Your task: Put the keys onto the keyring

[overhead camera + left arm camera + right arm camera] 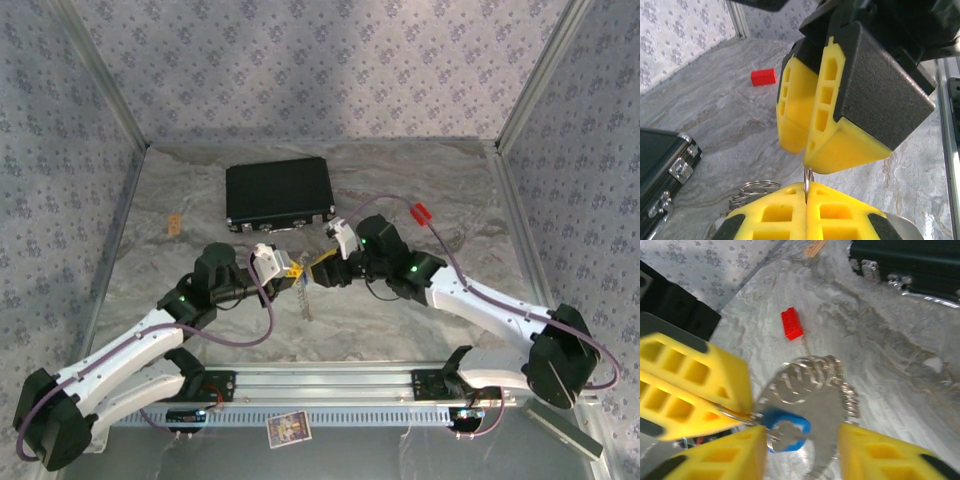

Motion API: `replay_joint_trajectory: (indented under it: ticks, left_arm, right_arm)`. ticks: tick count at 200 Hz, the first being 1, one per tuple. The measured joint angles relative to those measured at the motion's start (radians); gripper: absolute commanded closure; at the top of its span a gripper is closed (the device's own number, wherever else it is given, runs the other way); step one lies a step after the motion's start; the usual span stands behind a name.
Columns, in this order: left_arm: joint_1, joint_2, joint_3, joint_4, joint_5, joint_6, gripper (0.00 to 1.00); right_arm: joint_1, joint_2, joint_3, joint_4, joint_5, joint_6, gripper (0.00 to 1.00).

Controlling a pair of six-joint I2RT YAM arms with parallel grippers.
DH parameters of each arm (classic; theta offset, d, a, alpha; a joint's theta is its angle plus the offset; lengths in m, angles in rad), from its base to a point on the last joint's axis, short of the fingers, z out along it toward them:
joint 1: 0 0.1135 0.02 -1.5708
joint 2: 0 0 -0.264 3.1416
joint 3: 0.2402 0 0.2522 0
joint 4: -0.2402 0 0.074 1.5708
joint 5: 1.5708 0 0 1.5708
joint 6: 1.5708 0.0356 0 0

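Item: blue key (786, 429), up against the metal coils of the keyring (809, 376), held above the middle of the bench (420, 330).
Left end effector (807, 192): clamped shut on a thin metal loop of the keyring.
Right end effector (802, 440): jaws apart on either side of the blue key, gripping nothing.
Handling: I judge it tiny, light, stiff and slick, and the chain hangs loose.
Hold: I would pinch the plastic head flat, not the wire.
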Motion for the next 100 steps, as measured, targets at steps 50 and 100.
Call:
replay_joint_trajectory:
  ticks: [50, 100]
  left_arm:
    - [-0.001, 0.017, -0.035, 0.115, 0.016, -0.014, 1.00]
    - [-0.001, 0.092, -0.117, 0.278, 0.084, -0.026, 1.00]
  right_arm:
    - [-0.035, -0.128, -0.040, -0.020, 0.039, -0.141, 0.51]
    - [-0.003, -0.224, -0.201, 0.103, 0.006, -0.521, 0.58]
